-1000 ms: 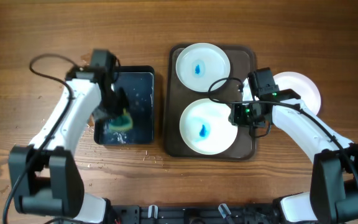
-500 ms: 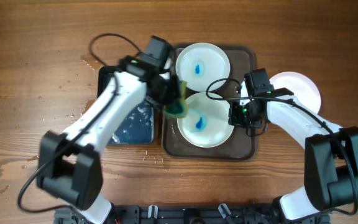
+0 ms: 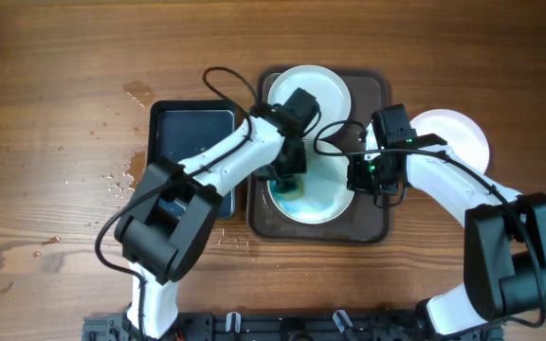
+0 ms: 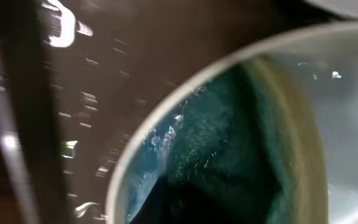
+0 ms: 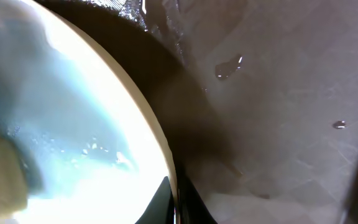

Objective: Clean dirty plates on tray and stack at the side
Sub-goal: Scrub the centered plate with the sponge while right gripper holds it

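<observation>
Under left hand's sponge: front plate.

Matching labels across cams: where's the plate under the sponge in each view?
Overhead: plate in the lower half of the tray, partly under the left arm.
Left wrist: plate fills the right side, rim arcing from bottom left.
Right wrist: plate fills the left half.
Shared landmark: brown tray bordering it.

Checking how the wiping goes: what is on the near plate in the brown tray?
A green sponge in the left gripper rests on the near plate, beside a watery blue smear. What lies under sponge and gripper is covered.
</observation>
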